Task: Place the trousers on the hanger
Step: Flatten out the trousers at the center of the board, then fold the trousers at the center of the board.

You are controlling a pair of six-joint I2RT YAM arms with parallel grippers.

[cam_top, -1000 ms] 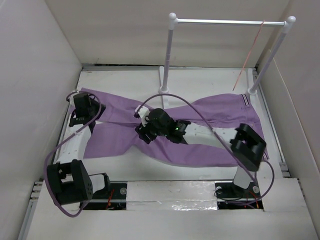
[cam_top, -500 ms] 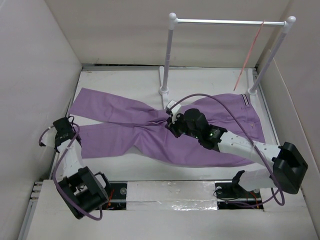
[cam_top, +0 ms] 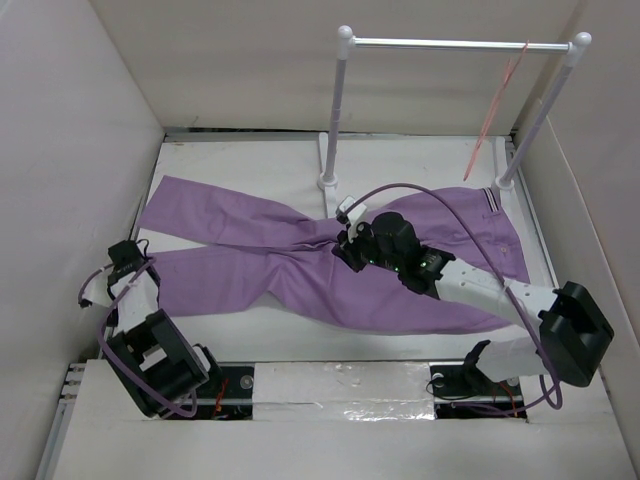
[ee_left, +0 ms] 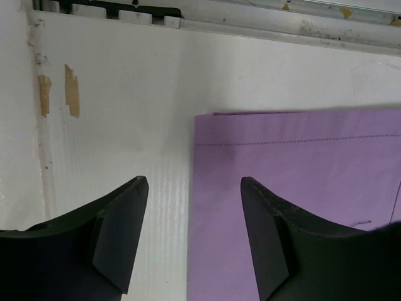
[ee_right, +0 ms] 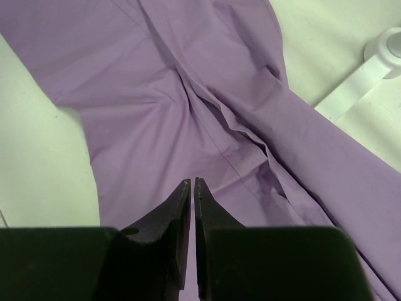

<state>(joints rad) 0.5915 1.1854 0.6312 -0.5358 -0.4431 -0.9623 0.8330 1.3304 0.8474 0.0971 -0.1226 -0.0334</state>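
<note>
1. The right gripper (ee_right: 192,183) has its two black fingers pressed together with nothing visible between them. I cannot tell whether the tips touch the cloth.
2. Directly below and ahead of those tips lie the light purple cloth trousers (ee_right: 188,94), creased into folds where the legs meet.
3. The left gripper (ee_left: 191,185) has its fingers spread wide and holds nothing. One finger is over the white table (ee_left: 113,94) and the other is over a flat, stitched leg end.
4. Far beyond the right gripper, the thin pink-red wire hanger (cam_top: 493,115) hangs from the silver bar of the white two-post rail stand (cam_top: 450,43).
</note>
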